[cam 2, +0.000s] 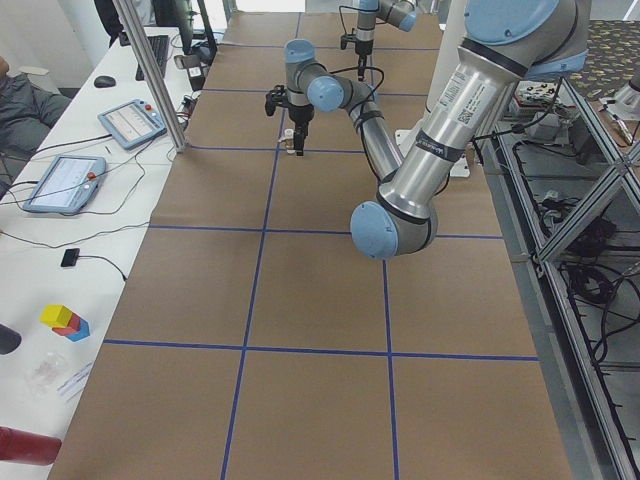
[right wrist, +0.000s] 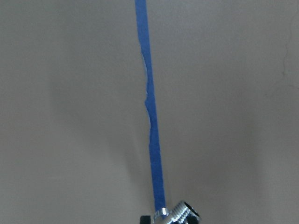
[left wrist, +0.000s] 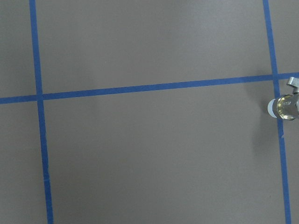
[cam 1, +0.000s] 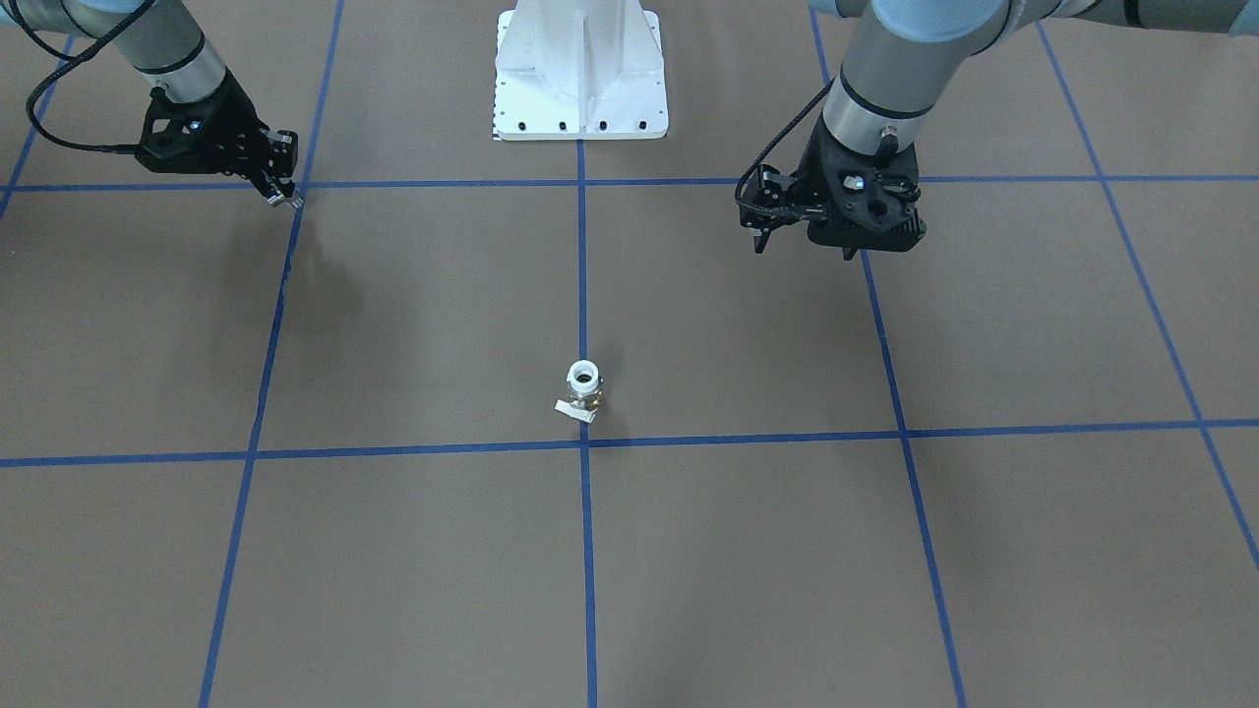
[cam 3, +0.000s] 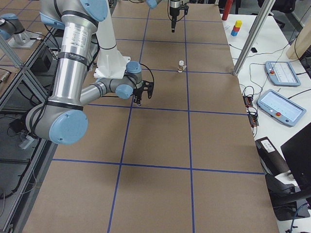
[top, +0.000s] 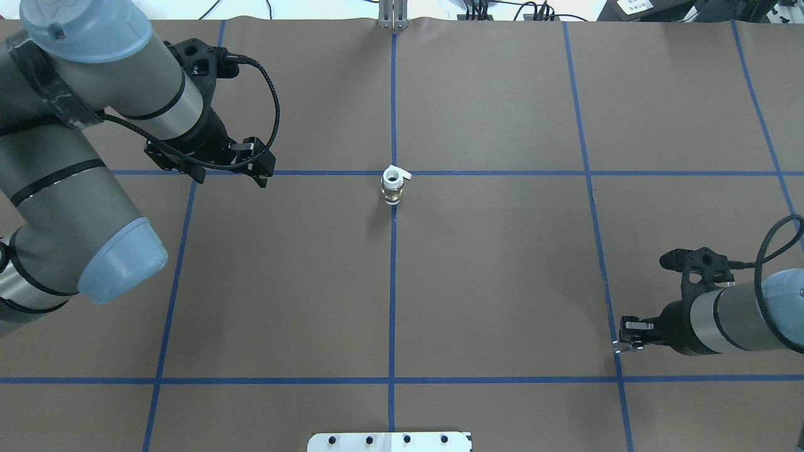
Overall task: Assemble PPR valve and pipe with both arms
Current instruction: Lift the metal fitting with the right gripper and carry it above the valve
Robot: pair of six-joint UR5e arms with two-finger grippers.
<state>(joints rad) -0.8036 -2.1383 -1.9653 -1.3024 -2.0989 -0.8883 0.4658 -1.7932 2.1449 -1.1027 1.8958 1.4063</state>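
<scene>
Overhead exterior: one upright valve [top: 392,186]

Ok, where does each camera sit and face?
Front-facing: across the table, facing the base; both arms show.
Overhead: from behind, looking down; both arms.
Exterior left: left end; left arm nearest.
Exterior right: right end; right arm nearest.
Left wrist: down at table; no body.
Right wrist: down at tape; metal bit only.
Shared: valve, overhead and front-facing.

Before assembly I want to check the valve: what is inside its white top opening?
The valve stands upright on the table. Its white ring shows only a dark hole, and no pipe sticks out of it. The deeper bore is hidden by the valve's own wall.
</scene>
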